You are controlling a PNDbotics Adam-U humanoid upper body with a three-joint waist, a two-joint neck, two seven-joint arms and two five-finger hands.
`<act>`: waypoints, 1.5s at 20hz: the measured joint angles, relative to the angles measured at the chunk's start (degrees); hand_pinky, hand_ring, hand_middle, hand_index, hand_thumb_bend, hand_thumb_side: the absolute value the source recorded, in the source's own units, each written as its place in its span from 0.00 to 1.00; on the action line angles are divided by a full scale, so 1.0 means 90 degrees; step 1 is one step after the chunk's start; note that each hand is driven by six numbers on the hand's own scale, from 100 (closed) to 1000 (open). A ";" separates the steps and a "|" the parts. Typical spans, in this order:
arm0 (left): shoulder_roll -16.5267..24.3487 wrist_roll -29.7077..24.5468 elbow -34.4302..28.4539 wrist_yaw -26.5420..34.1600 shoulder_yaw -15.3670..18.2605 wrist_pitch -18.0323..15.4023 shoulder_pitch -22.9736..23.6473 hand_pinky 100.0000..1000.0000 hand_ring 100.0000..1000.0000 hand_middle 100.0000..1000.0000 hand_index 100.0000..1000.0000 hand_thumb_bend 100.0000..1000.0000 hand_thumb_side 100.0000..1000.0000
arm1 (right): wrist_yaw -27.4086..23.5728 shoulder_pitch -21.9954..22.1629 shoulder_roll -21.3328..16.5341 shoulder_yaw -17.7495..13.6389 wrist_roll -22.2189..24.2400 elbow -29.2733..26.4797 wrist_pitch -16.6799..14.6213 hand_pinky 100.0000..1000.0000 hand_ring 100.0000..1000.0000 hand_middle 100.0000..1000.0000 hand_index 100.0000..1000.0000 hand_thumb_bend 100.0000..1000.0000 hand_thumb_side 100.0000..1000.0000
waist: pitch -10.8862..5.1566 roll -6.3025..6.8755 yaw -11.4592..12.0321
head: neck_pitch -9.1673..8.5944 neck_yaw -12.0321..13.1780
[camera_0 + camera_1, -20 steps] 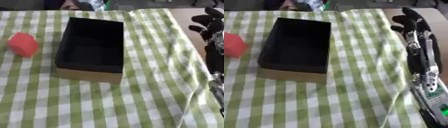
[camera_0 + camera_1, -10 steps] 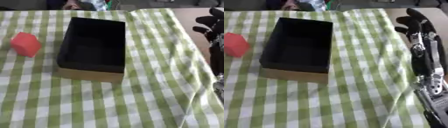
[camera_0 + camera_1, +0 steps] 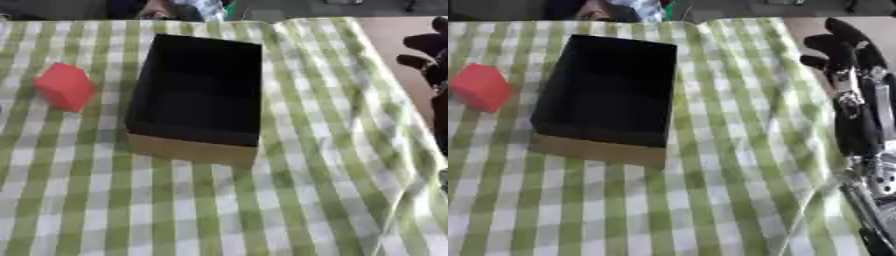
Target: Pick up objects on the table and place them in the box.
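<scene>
A red block (image 3: 65,87) lies on the green-and-white checked cloth to the left of the box. The box (image 3: 199,95) is an open cardboard one with a black inside, and nothing shows in it. My right hand (image 3: 852,75) stands at the right edge of the table, fingers straight and roughly level, holding nothing, well apart from the box. The left hand shows in neither view.
The checked cloth (image 3: 219,210) covers most of the table and stops short of its right edge, where bare tabletop (image 3: 389,35) shows at the top right. Dark and shiny things (image 3: 197,7) lie beyond the far edge.
The whole picture has slid rightward, so the camera has moved. The red block and box keep their places on the cloth. My right hand stays at the right edge.
</scene>
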 measured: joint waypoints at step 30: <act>-0.0963 -0.0399 0.1528 -0.0847 -0.0154 -0.0110 -0.0708 0.72 0.87 0.94 1.00 0.51 0.36 | 0.0013 -0.0145 0.0086 0.0119 0.0125 0.0000 0.0071 0.75 0.81 0.65 0.87 0.00 0.71 | 0.0286 0.0000 -0.0230 | -0.0329 0.0170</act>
